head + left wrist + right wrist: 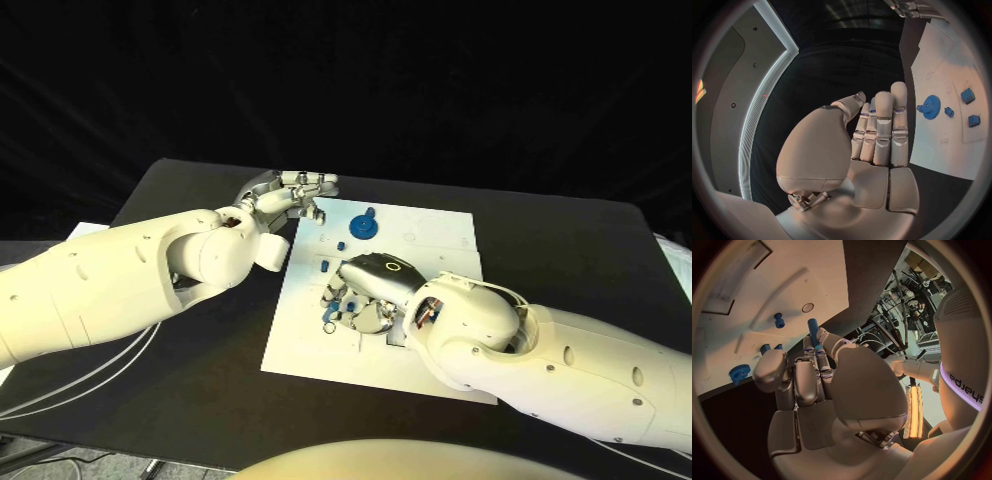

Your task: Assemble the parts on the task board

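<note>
Pinching blue peg (812,328) between fingertips, right hand (378,283) hovers low over task board (433,235) centre, peg's long axis pointing beyond fingers. Blue gear (364,226) lies at 12 o'clock from it. Left hand (289,192), fingers straight, holding nothing, waits at board's 10 o'clock corner on desk (577,240). Small blue parts (967,95) nearby.

Two bulky white arms with smooth rounded shells are seen. Each ends in a silver hand, the left hand (289,190) and the right hand (368,290), with segmented metallic fingers (882,125). White cables (87,375) are run beneath the left arm.
</note>
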Robot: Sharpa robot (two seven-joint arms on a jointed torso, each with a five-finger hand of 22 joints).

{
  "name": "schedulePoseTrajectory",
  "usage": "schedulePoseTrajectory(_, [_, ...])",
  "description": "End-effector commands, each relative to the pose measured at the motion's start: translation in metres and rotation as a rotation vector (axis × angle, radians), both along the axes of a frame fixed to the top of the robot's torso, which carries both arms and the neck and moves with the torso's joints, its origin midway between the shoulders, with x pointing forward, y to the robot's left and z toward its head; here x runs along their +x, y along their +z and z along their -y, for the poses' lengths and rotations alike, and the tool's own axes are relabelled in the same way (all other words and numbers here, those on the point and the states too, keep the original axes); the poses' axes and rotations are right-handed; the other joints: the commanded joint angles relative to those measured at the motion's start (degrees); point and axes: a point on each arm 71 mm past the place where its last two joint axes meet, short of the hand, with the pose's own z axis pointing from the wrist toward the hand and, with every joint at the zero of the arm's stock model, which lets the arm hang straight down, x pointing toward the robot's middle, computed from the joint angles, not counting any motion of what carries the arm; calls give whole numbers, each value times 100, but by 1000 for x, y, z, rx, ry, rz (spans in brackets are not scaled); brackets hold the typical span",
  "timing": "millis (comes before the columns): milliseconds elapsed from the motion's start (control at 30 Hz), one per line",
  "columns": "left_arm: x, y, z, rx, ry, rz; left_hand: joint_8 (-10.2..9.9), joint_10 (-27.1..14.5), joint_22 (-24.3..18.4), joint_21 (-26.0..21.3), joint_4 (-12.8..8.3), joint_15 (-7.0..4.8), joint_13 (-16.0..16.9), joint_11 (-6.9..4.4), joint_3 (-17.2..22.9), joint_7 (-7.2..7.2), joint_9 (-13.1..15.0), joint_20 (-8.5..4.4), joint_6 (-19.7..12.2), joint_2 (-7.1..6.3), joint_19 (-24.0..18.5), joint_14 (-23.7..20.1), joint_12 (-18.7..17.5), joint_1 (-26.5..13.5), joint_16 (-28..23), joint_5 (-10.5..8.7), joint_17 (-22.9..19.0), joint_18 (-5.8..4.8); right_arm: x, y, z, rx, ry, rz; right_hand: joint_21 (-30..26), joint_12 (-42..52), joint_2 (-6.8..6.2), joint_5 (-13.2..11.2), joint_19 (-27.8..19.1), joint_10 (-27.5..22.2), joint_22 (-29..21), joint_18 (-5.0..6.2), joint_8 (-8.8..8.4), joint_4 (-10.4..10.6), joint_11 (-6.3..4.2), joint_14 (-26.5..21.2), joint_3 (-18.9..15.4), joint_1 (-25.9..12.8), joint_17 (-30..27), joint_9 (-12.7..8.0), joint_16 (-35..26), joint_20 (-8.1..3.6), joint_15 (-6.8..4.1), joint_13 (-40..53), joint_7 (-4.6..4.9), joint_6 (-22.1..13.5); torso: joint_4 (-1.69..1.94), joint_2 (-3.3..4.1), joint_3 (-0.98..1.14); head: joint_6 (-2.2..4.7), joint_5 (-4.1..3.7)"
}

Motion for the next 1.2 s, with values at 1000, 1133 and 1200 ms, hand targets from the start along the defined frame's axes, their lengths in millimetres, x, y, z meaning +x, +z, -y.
schedulePoseTrajectory(1000, [0,1,3,-3,-27,8,9,-41,-11,-43,-35,-5,7,-3,-21,15,-5,7,-45,26,-51,-38,12,14,-22,-19,-9,65,-4,-18,-4,-82,52,-12,20,-27,81,26,9,149,5,20,-40,-92,-109,248,120,158,18,-1,30,3,4,7,47,-17,-7,1,4,-54,22])
schedulePoseTrajectory(1133, [0,1,2,-3,-27,8,9,-41,-11,-43,-35,-5,7,-3,-21,15,-5,7,-45,26,-51,-38,12,14,-22,-19,-9,65,-4,-18,-4,-82,53,-9,20,-27,81,26,9,149,5,20,-40,-92,-109,248,120,158,18,-1,30,3,4,7,47,-17,-9,3,7,-60,28])
schedulePoseTrajectory(1200, [0,1,2,-3,-27,7,9,-41,-11,-43,-35,-5,7,-3,-21,15,-5,7,-45,26,-51,-38,12,14,-22,-19,-9,65,-4,-18,-4,-84,53,-9,20,-27,81,26,9,149,5,20,-40,-92,-109,248,120,158,18,-1,30,3,4,7,47,-17,-9,3,7,-60,28])
